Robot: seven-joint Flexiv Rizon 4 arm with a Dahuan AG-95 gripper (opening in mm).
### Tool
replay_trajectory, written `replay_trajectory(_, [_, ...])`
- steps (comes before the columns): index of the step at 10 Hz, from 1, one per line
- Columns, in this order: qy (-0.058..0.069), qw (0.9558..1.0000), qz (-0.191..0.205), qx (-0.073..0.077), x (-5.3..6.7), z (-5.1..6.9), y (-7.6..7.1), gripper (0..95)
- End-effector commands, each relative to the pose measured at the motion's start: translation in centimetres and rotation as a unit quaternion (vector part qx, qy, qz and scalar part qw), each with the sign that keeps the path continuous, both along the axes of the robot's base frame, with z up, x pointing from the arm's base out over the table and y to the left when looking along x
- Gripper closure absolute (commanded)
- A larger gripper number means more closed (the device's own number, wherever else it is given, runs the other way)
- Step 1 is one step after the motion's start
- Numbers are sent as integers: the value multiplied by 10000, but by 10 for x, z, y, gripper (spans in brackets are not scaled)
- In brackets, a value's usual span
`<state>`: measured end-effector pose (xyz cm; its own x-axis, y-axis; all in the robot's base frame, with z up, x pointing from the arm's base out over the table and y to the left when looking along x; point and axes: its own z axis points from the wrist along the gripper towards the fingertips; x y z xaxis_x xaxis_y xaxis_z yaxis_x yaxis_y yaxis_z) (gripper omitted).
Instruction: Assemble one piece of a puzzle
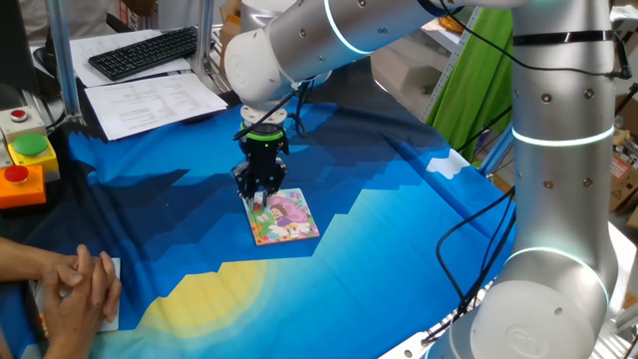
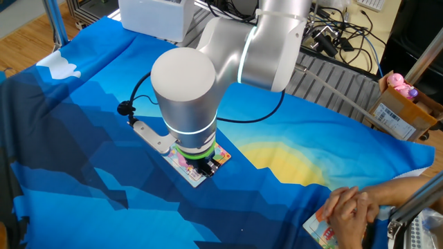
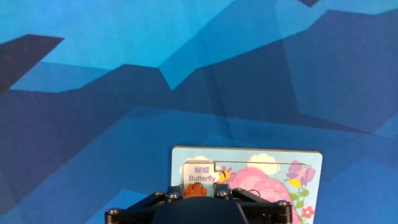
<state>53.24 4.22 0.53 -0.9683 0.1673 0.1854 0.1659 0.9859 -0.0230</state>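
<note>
One gripper (image 1: 261,195) on puzzle (image 1: 287,216), jaw state unclear, "Butterfly" label only in hand view

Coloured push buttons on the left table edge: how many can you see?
3: a red button on a white box farthest back, a green button in the middle, and a red button nearest. Others may lie outside the frame.

Across my bench lies a blue cloth (image 1: 399,199) with a yellow patch, beyond it a black keyboard (image 1: 145,52) and printed papers (image 1: 150,103), a box with red and green buttons (image 1: 22,165), and a cardboard box (image 2: 401,111).
</note>
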Motion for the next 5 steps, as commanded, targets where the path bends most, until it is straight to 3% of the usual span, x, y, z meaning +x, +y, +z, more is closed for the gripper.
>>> replay_trajectory(1, [16, 10000, -7, 10, 0, -2, 0, 950])
replay_trajectory(5, [23, 10000, 14, -11, 0, -1, -2, 950])
